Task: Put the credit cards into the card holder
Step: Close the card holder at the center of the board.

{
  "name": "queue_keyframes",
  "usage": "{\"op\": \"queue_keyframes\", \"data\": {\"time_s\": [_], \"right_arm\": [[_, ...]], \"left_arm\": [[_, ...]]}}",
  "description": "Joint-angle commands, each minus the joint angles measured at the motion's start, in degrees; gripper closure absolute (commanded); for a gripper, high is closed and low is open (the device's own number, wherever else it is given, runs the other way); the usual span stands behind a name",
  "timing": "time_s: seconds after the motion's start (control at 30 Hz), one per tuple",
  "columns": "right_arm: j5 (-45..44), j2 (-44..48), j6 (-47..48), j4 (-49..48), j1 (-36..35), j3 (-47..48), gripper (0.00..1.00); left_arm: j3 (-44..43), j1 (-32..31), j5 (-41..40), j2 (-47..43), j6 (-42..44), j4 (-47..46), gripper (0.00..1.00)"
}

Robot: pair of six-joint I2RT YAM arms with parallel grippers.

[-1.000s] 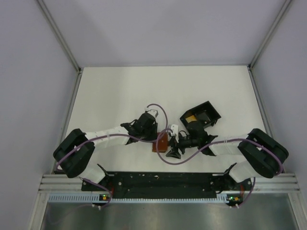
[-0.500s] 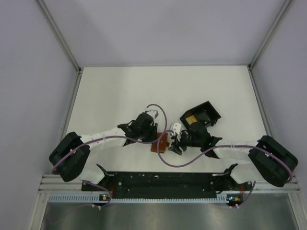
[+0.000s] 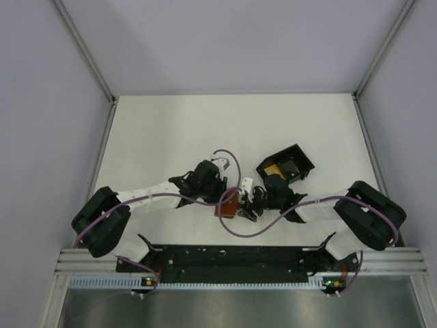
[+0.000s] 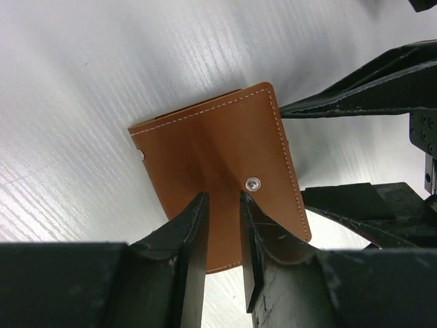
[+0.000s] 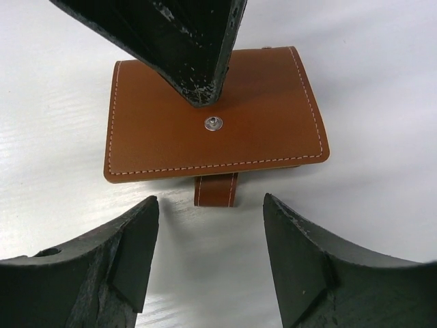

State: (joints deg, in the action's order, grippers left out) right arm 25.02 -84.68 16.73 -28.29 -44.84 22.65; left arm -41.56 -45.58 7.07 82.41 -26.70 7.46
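Left gripper [image 4: 222, 199] is down on the card holder [image 4: 218, 143]. Its two fingers are drawn almost together, just a thin slit between them and nothing in it, and the tips are touching the brown leather beside the silver snap [image 4: 252, 183]. The holder lies flat and folded shut on the white table [image 3: 171, 137], in the middle between the two arms, stitched edge showing all round. Moving across, its short closing tab [image 5: 216, 189] pokes out from under the near edge, toward the right gripper [image 5: 209, 203]. That one is spread wide, fingers well apart either side of the tab and clear of the leather, gripping nothing. Further right and back, the black slotted box [image 3: 292, 164] sits tilted on the table. A patch of tan-gold shows inside it, too small to make out.
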Motion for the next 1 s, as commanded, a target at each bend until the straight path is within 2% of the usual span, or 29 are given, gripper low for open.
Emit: {"op": "queue_keyframes", "data": {"time_s": [0.0,0.2,0.27,0.3,0.4,0.53,0.73,0.87,0.97], "right_arm": [[0.74,-2.15,-0.99,-4.48,0.19,2.74,0.38],[0.65,-5.05,-3.45,-9.84,0.19,2.48,0.4],[1.0,-5.31,-3.9,-10.9,0.19,2.22,0.45],[0.57,-5.23,-4.25,-11.17,0.19,2.22,0.48],[1.43,-5.31,-4.6,-13.27,0.19,1.17,0.67],[1.53,-4.44,-5.39,-13.46,0.1,0.38,0.8],[0.74,0.21,-7.68,-24.68,0.1,-6.38,0.87],[1.61,0.66,-7.86,-30.14,0.1,-9.55,0.89],[2.23,-0.39,-8.99,-39.08,0.1,-12.36,0.91]], "left_arm": [[0.16,0.06,0.75,1.87,-0.11,-2.8,0.71],[0.16,0.06,1.02,2.84,-0.2,-3.07,0.72],[0.16,0.06,0.84,3.37,-0.37,-3.16,0.72],[0.16,0.14,0.67,3.54,-0.55,-3.16,0.73],[0.51,0.06,0.4,3.64,-0.9,-3.24,0.73],[0.69,0.14,-1.61,2.58,-1.6,-3.16,0.74],[0.61,0.06,-8.28,2.75,-5.2,-2.1,0.74],[-0.36,0.14,-9.45,4.59,-6.35,-1.31,0.74],[-1.15,0.06,-9.35,5.83,-6.26,-0.7,0.74]]}}
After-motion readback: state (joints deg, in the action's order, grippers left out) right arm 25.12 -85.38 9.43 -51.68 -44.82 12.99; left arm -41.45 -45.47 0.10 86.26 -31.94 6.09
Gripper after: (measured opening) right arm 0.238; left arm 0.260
